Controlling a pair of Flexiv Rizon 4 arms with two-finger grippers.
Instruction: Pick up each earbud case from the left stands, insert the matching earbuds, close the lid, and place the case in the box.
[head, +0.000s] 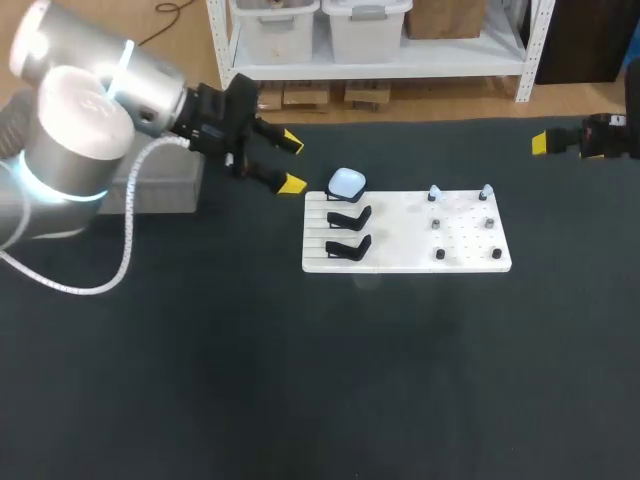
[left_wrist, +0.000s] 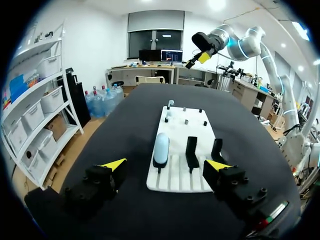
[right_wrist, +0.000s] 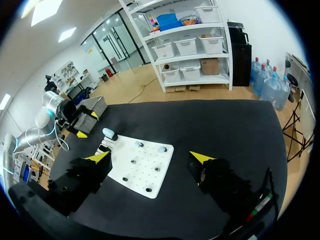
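Dark cloth-covered tabletop (head: 200, 380) seen from above and behind, carrying a white board (head: 400, 240) slightly right of centre. The board's left part is grooved and holds three stands in a row. The rearmost stand bears the pale blue earbud case (head: 347, 182), lid shut, and the two nearer black stands (head: 349, 217) are unoccupied. The board's right part carries six pegs in two columns. The two rear pegs are topped by small pale earbuds (head: 433, 192), and the four dark pegs (head: 437, 224) nearer the camera are bare. A grey box (head: 165, 185) rests at the tabletop's left rear, partly hidden behind the left arm (head: 90, 110). The left gripper (head: 291, 163) hangs just off the board's left rear corner, near the case but apart from it. Its fingers are spread wide and grasp nothing; in the left wrist view the case and the stands lie ahead of it, between the lines of its two yellow tips. The right gripper (right_wrist: 150, 156) sits at the tabletop's right rear, well apart from the board — likewise released, its fingers wide and nothing between them, with the board's peg side ahead of it.
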